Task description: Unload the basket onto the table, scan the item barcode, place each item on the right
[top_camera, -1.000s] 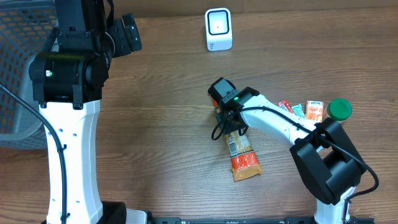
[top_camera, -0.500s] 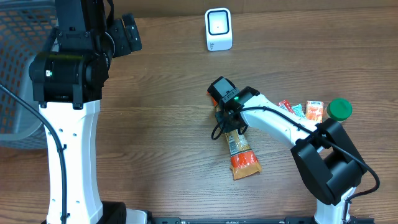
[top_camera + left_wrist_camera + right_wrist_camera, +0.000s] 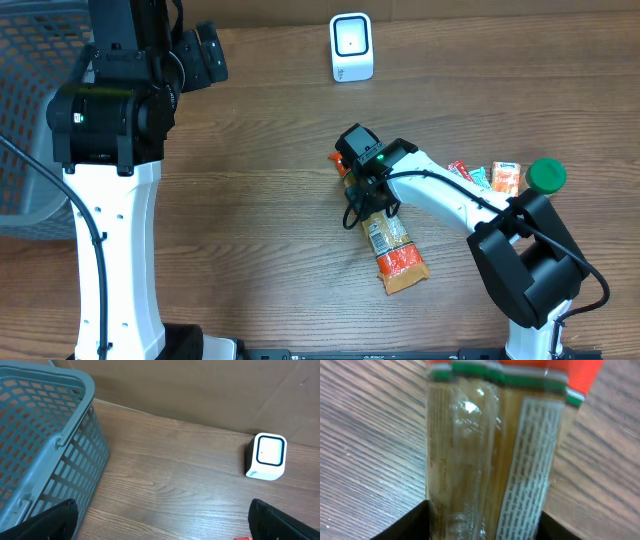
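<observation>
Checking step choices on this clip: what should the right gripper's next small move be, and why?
Probably close on the orange-ended snack packet: the right gripper straddles it, it lies flat on the table, and the white scanner is well away.

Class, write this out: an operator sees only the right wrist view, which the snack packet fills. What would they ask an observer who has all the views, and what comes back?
Operator: Where is the scanner?
Observer: The white scanner stands near the far edge of the table, apart from the packet.
Operator: Is the left hand busy?
Observer: No, the left hand is open and empty, near the basket.
</observation>
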Motion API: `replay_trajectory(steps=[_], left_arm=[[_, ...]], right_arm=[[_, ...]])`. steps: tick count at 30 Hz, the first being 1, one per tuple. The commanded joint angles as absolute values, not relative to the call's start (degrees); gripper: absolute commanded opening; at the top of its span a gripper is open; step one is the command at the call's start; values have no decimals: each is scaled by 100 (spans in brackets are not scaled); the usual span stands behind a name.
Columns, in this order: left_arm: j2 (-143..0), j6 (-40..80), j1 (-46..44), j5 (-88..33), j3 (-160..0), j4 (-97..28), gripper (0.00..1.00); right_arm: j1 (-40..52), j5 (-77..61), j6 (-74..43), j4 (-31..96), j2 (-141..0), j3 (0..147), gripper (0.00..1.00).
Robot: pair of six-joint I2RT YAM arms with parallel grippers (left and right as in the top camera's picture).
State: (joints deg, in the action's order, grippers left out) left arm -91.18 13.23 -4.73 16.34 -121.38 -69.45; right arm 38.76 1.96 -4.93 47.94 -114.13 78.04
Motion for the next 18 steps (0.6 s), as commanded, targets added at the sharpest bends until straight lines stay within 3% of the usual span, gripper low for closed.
replay_trajectory(steps=[1,10,14,18], left_arm=[[-9100,1219,-451,1691,-12193,-6945,100],[-9100,1219,-451,1691,-12193,-6945,100],[-9100,1219,-451,1691,-12193,-6943,100],[-9100,1219,-451,1691,-12193,-6945,100]], right_arm=[[3889,137,-423,4657,-11509,7804,66],[3889,123,-449,4696,-11509,7802,73],[3889,-115,-464,4801,-11509,7706,87],[3894,-165,-464,4834,-11511,7583,89]])
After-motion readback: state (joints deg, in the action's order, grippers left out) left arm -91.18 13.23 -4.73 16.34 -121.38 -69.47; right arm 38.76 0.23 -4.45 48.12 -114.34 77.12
